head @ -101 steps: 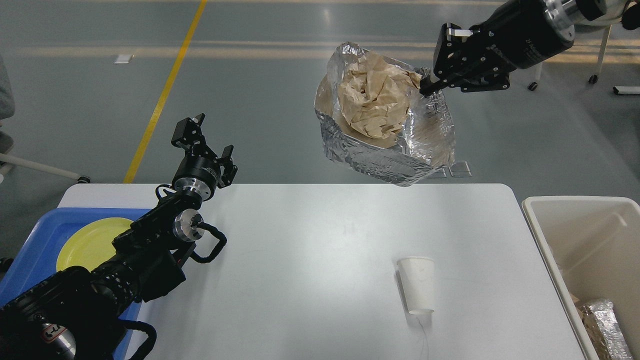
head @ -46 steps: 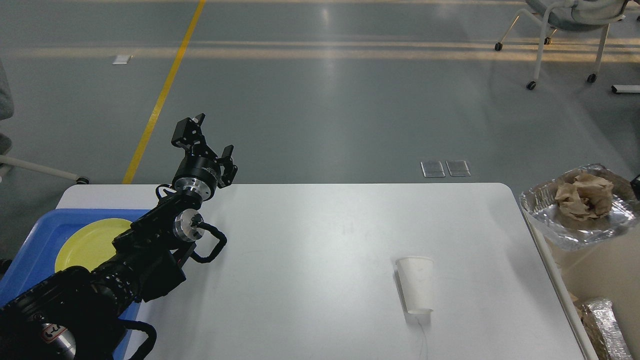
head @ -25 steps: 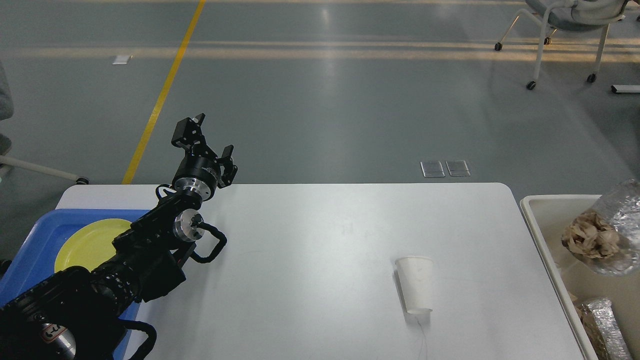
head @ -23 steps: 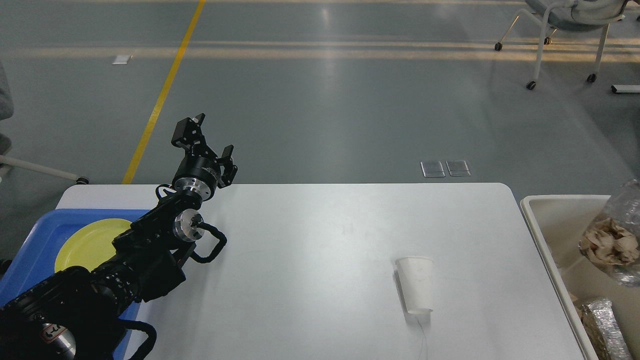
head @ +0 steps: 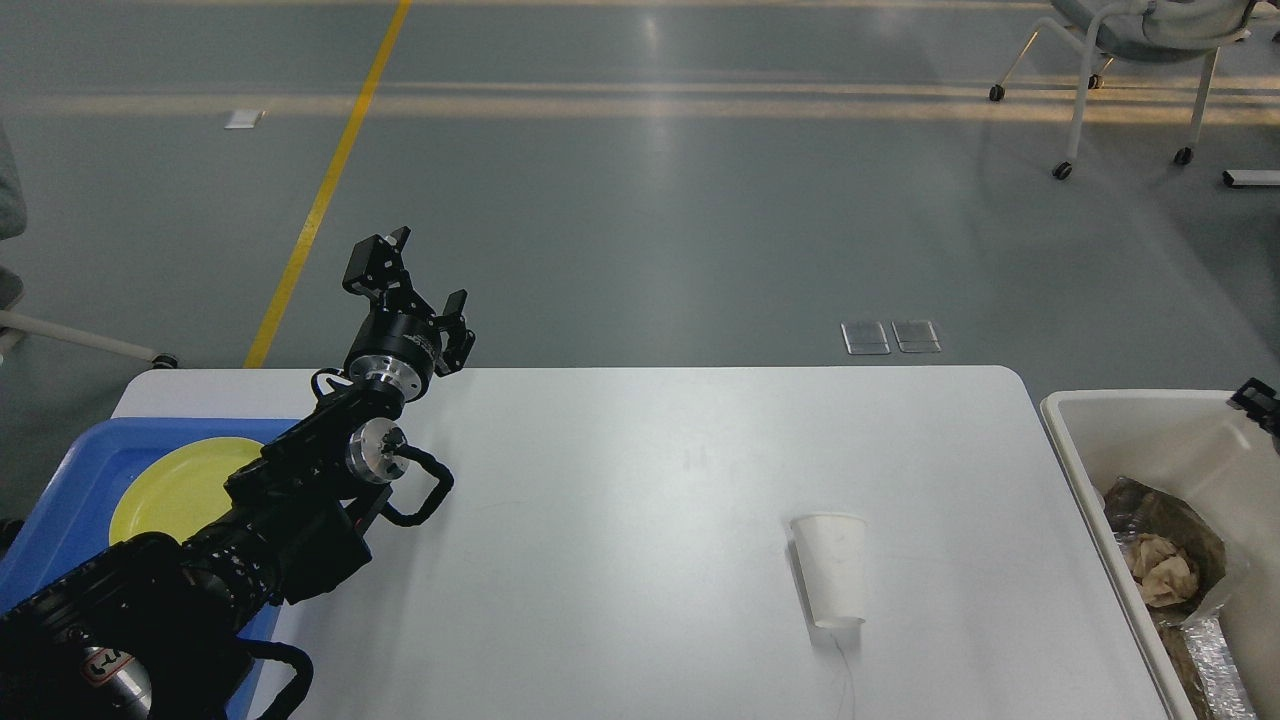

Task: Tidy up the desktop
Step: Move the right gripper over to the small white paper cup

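The large white rectangular desktop (head: 620, 520) with rounded corners fills the lower middle of the view. A white paper cup (head: 832, 570) lies on its side on the right half, well apart from everything else. At the left end sits a blue plastic tray (head: 70, 480) holding a round yellow plate (head: 175, 485). The black left gripper (head: 408, 282) hangs above the far left edge of the desktop, its two fingers spread with nothing between them. Just beside the right end stands a cream plastic bin (head: 1075, 440); a crumpled foil container (head: 1165, 560) with brown paper lies inside. Only a small dark tip of the right gripper (head: 1258, 400) shows above the bin at the frame's edge, and I cannot tell how its fingers stand.
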